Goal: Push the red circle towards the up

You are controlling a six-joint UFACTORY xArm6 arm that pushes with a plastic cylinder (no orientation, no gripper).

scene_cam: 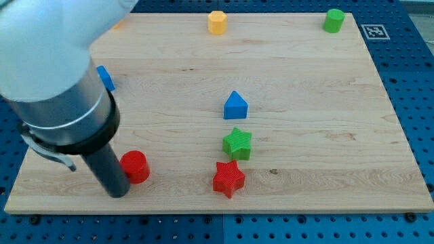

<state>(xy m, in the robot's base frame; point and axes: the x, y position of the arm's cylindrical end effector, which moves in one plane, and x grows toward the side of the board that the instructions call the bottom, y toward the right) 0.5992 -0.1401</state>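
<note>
Looming largest, dark rod with my tip (116, 192) planted on the tabletop (305, 183) touching the red circle (135, 166) at its lower left, seemingly set for an upward shove; no jaws on this tool, red star (228, 178) well apart.

Red circle (135, 166), upright cylinder, board's bottom-left

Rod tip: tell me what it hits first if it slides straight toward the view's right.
My tip would meet the red circle almost at once, though it may only graze its lower edge; depth is unclear.
</note>
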